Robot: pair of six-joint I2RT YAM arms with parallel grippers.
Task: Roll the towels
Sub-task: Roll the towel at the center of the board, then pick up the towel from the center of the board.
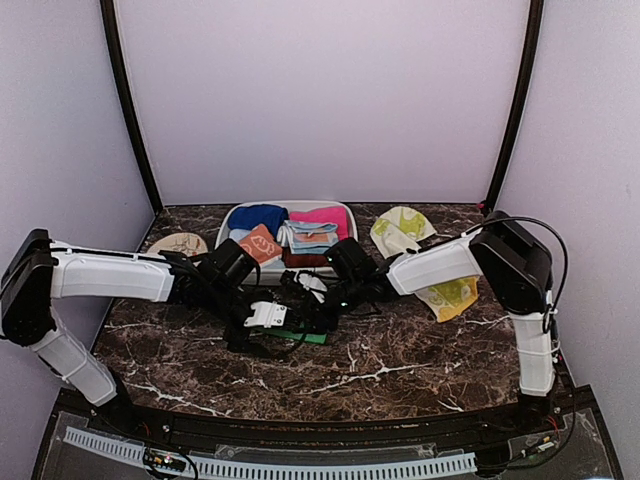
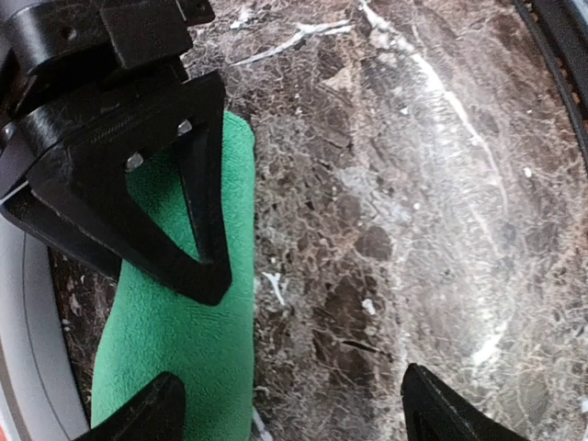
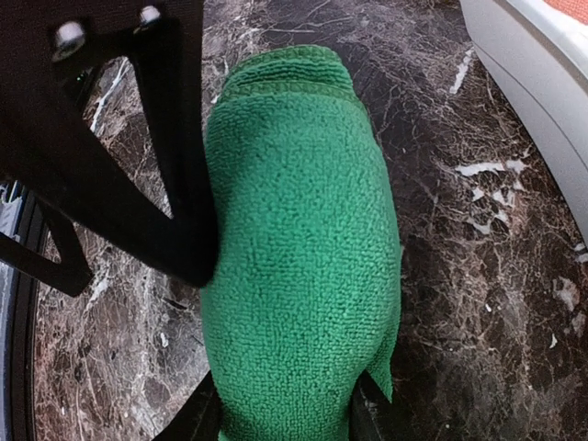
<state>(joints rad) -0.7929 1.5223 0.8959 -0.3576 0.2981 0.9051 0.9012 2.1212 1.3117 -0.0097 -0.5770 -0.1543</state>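
Right gripper point(image 3: 280, 415): 2 fingers closed partway around 1 end of the green towel point(image 3: 294, 239), a rolled bundle lying on the marble table point(image 3: 459, 303) at centre. Left gripper point(image 2: 294, 418): wide open, holding nothing, 1 fingertip at the edge of the same roll. Printed cream towel point(image 1: 402, 230): far right of table, partly under the right arm. White tray point(image 3: 533, 83): far centre, folded cloths inside.
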